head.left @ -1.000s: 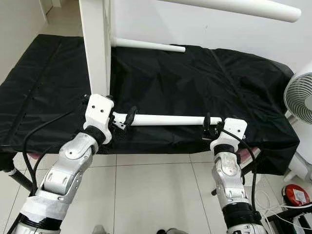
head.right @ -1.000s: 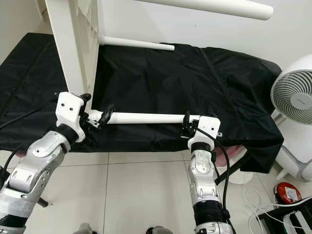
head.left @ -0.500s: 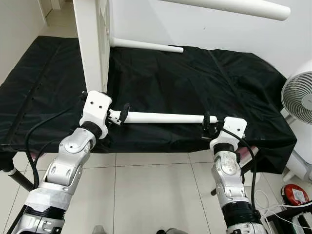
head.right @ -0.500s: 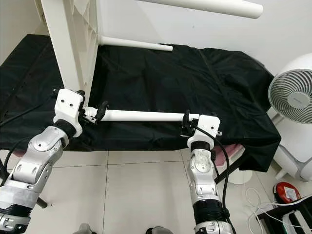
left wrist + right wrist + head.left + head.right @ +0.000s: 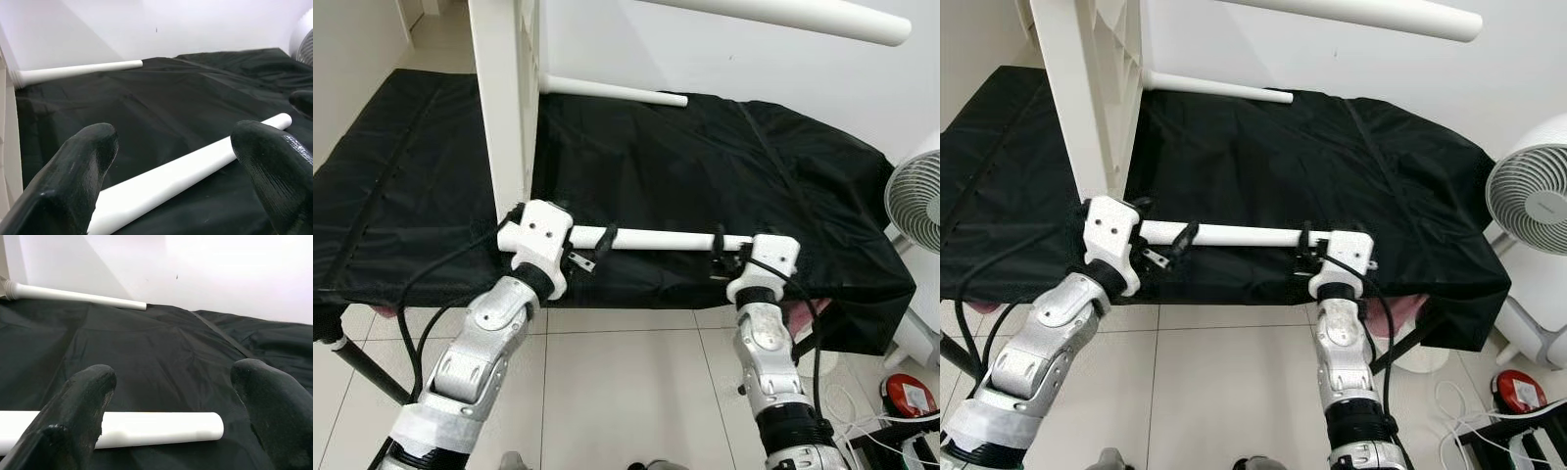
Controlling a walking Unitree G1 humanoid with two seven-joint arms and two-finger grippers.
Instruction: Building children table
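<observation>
Your left pincer (image 5: 590,247) and right pincer (image 5: 717,257) both gaped wide around the loose white round table leg (image 5: 677,240), which lay across the black-covered counter (image 5: 724,157) near its 6 o'clock edge.

**Count of things in view**

Three white legs: one (image 5: 677,240) lies loose across the near part of the black cover, one (image 5: 612,91) sticks out low from the white panel over the far part of the cover, one (image 5: 793,14) juts out high across the top of the head views.

One white panel (image 5: 504,98) stands upright on its edge.

One black cover (image 5: 724,166) is spread beneath them all.

One fan (image 5: 1533,211) stands at the right.

One red round thing (image 5: 906,390) lies on the floor, low right.

Two end effectors: left (image 5: 590,249), right (image 5: 724,257). Each has two black fingers, four in all; one left finger (image 5: 73,181), one right finger (image 5: 78,411).
</observation>
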